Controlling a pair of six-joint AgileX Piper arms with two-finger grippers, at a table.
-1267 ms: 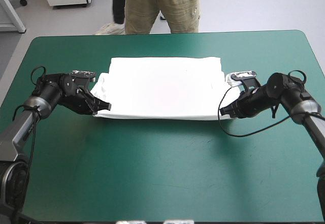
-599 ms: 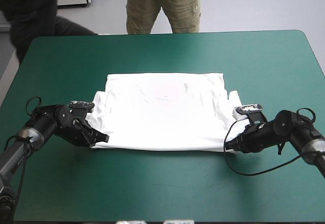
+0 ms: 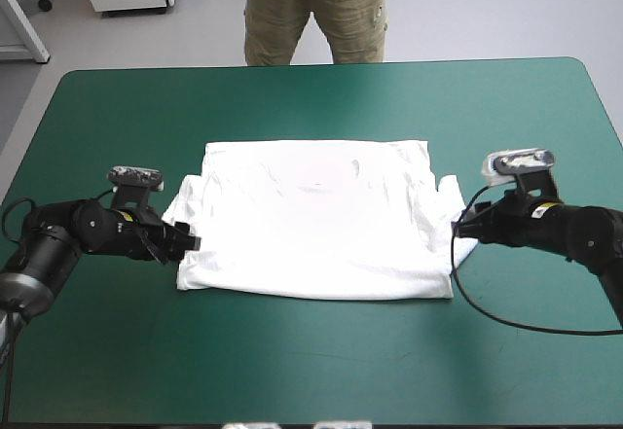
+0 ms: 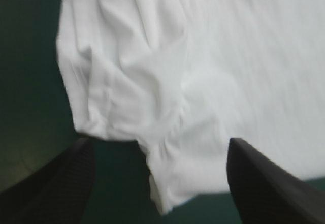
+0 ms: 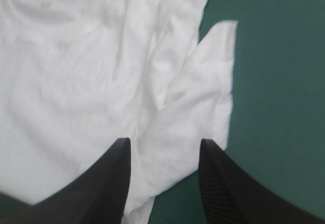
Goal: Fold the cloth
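The left pincer [image 3: 191, 244] and right pincer [image 3: 461, 226], both spread open, flank the flat T-shirt [image 3: 316, 220] mid-frame, seemingly placed to fold its sides inward.

Bright, even light fell from above on the teal-green tabletop [image 3: 321, 351] in the high view, leaving only thin, soft shadows along the near hem of the T-shirt [image 3: 316, 220] and under both arms. The shirt's middle was washed out to plain white, and creases showed only toward the sleeves. In the left wrist view the tabletop lay dim beside the left end effector [image 4: 160, 141]. The right wrist view was brighter, with grey shading in the folds.
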